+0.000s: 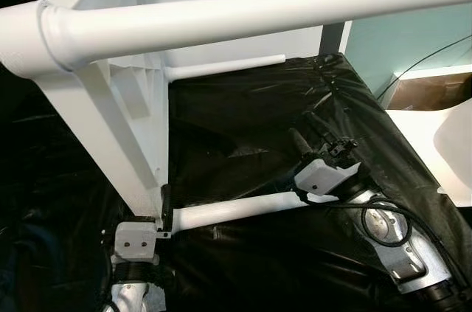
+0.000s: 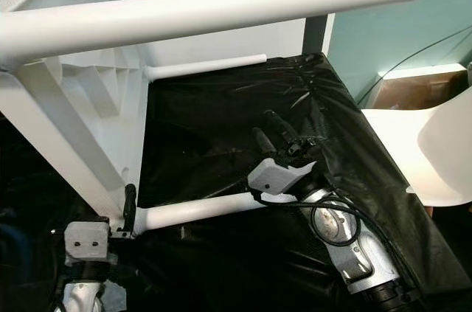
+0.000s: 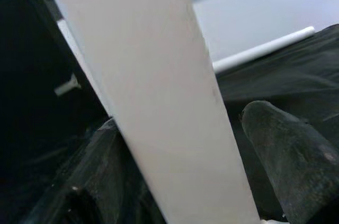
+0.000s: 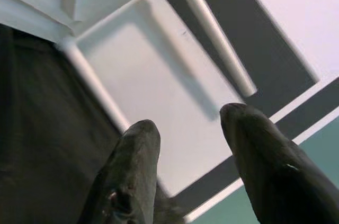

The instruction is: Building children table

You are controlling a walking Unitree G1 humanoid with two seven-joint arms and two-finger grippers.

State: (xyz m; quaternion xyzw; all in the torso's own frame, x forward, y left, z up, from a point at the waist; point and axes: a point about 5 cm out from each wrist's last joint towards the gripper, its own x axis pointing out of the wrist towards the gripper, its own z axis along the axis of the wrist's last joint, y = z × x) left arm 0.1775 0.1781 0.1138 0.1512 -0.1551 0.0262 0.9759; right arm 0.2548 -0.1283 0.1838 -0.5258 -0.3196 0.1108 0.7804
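here my left gripper [image 3: 175,144] straddles the white table's edge [image 3: 159,102]; my right gripper [image 4: 193,128], fingers parted and empty, hovers above the lower table leg [image 1: 236,210].

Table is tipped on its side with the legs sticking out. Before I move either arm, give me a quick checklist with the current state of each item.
1. Left claw on the table: ok, its fingers straddle the white frame edge.
2. Right claw free: ok, open, holding nothing, fingers pointing up past the lower leg.
3. Lower leg seated in its corner socket: cannot tell, the joint is hidden by the left claw.
4. Top leg joined at its collar: ok, looks fully seated.
5. Far leg attached: ok.
6. Black sheet under the work: ok, wrinkled but flat.
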